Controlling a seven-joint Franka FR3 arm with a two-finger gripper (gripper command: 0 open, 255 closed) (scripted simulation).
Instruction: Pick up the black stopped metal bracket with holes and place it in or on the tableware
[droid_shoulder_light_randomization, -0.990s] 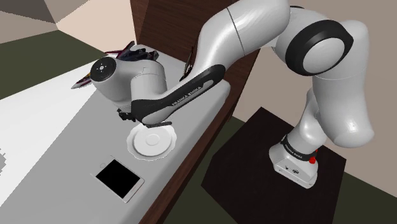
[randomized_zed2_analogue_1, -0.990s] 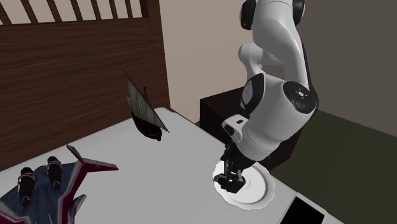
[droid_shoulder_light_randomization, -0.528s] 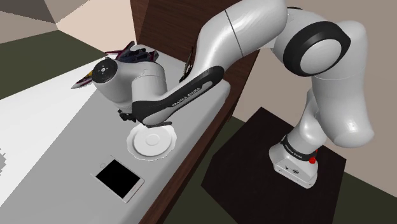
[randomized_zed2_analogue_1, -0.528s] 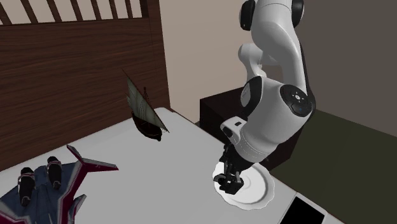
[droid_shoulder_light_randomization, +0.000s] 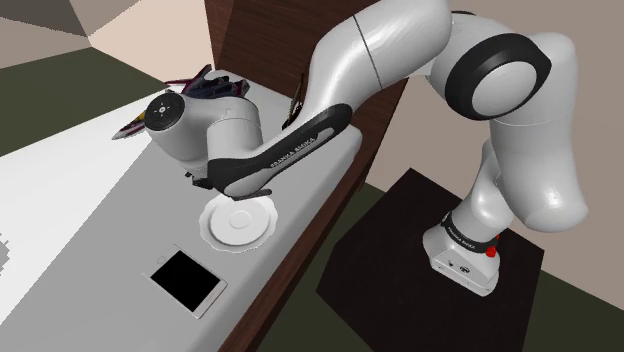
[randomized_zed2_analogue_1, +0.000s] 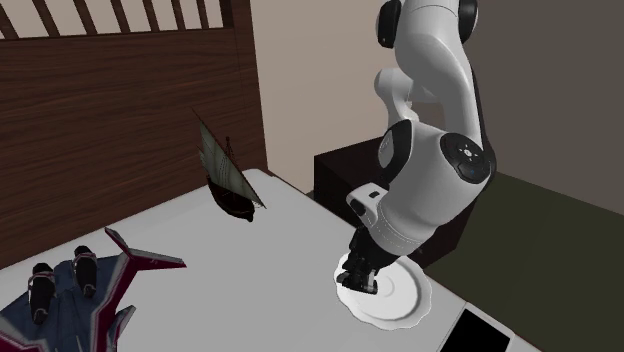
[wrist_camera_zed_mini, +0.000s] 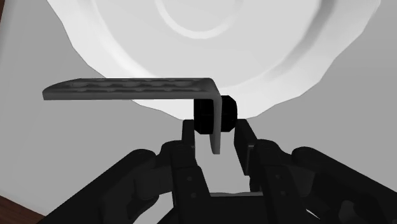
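The gripper (wrist_camera_zed_mini: 214, 127) is clamped on the short leg of the dark L-shaped bracket (wrist_camera_zed_mini: 130, 89). Its long, holed leg juts sideways over the rim of the white plate (wrist_camera_zed_mini: 286, 51). The bracket seems just clear of the plate, though contact is hard to judge.

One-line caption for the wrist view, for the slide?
Wrist view: black gripper clasps the dark L-shaped bracket by its short leg, the perforated long arm lying across the white plate rim.

Ship: dark-hulled model sailboat (randomized_zed2_analogue_1: 228, 180), standing by the wooden wall.
Jet: blue-and-maroon toy fighter plane (randomized_zed2_analogue_1: 75, 295).
Tablet: white-framed, black-screened slab (droid_shoulder_light_randomization: 188, 281), flat on the grey counter (droid_shoulder_light_randomization: 110, 200).
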